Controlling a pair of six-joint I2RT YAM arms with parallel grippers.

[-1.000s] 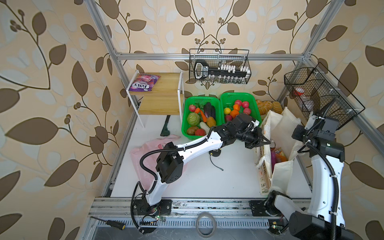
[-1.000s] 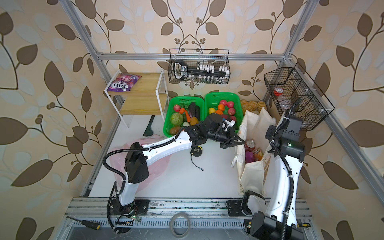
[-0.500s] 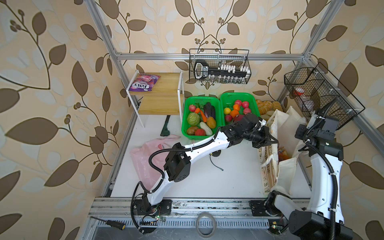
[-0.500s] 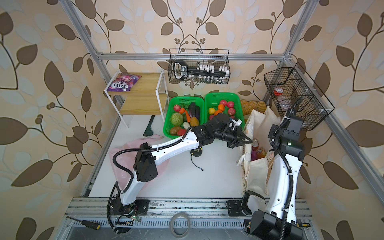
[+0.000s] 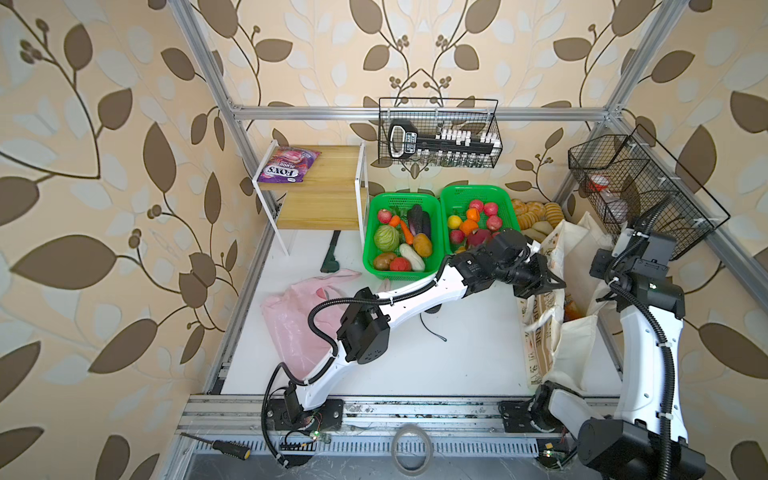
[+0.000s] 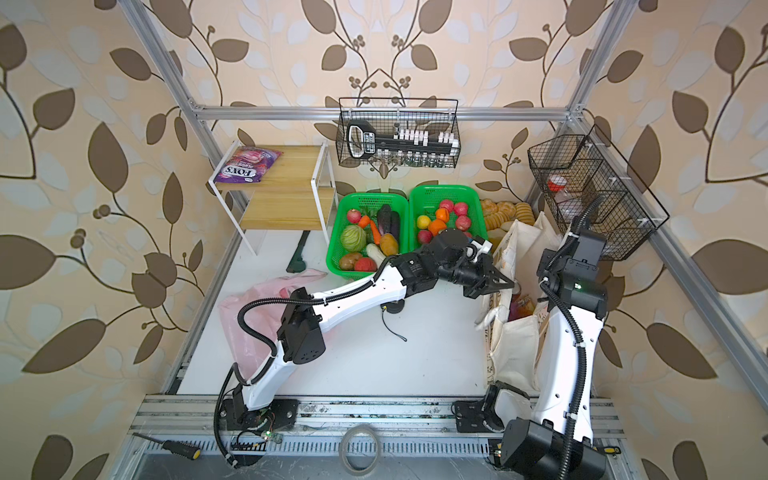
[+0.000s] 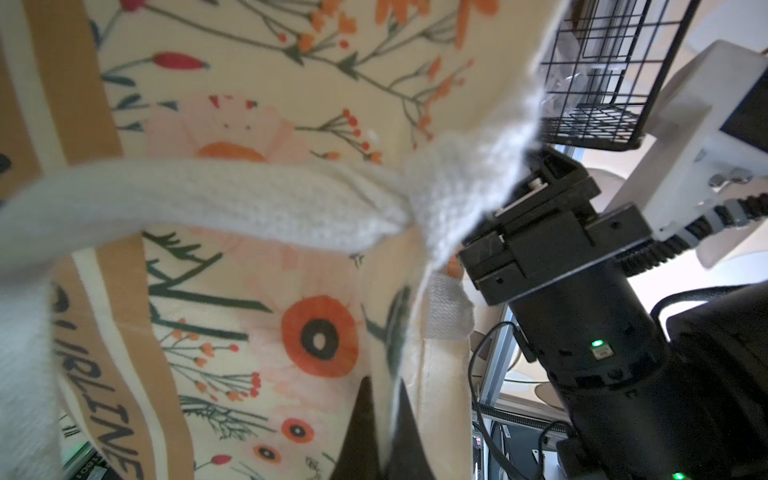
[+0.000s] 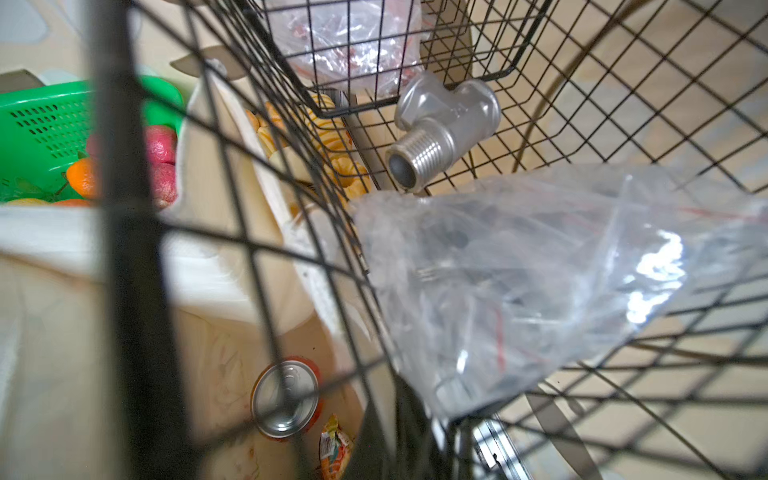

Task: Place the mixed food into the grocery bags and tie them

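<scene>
Right side of the counter [image 5: 457, 353], left gripper [image 5: 559, 285] clamped on the rim of the canvas tote [image 5: 575, 345], right gripper [image 8: 395, 440] closed by the wire basket [image 5: 648, 208], can't tell on what, soda can [image 8: 286, 399] inside the tote, pink plastic bag [image 5: 291, 332] lying centre-left of frame

The floral tote [image 5: 575, 349] is standing open at the left end effector [image 5: 556, 286], holding a soda can [image 8: 286, 399]; the pink bag [image 5: 286, 332] is lying well to the left.

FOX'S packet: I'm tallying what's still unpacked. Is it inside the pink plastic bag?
No: the purple FOX'S packet lies on the wooden shelf, on its top tier, well apart from the pink plastic bag.
</scene>
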